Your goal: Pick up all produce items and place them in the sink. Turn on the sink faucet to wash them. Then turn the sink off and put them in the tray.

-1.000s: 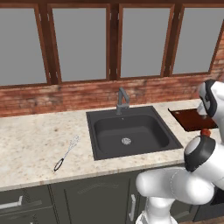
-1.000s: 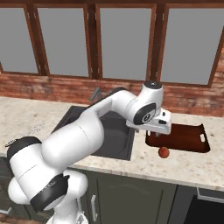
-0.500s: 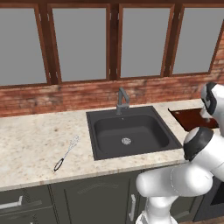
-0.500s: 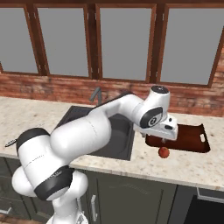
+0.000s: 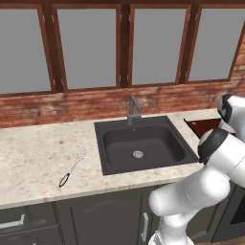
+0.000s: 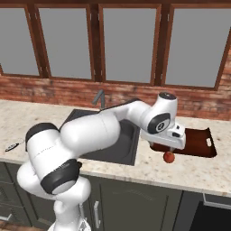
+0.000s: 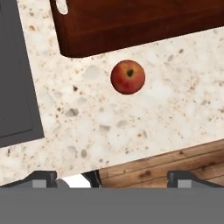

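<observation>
The one produce item I see is a small red apple (image 7: 127, 77) lying on the speckled counter, just in front of the reddish-brown tray (image 7: 131, 22). My gripper (image 7: 113, 177) hovers above it, open, with its fingertips (image 7: 43, 177) set wide and nothing between them. From the right base view the hand (image 6: 168, 134) hangs directly over the apple (image 6: 169, 157), beside the tray (image 6: 198, 143). The black sink (image 5: 139, 143) lies to the left, with its faucet (image 5: 133, 110) behind the basin.
A wire whisk (image 5: 72, 167) with a black handle lies on the counter left of the sink. The sink's edge (image 7: 15, 87) is at the left of the hand view. The counter's front edge (image 7: 144, 162) runs a short way in front of the apple, with wood floor below.
The hand has moved a little to the right and down, closer above the apple. The apple, tray and whisk have not moved, and the jaws stay wide.
</observation>
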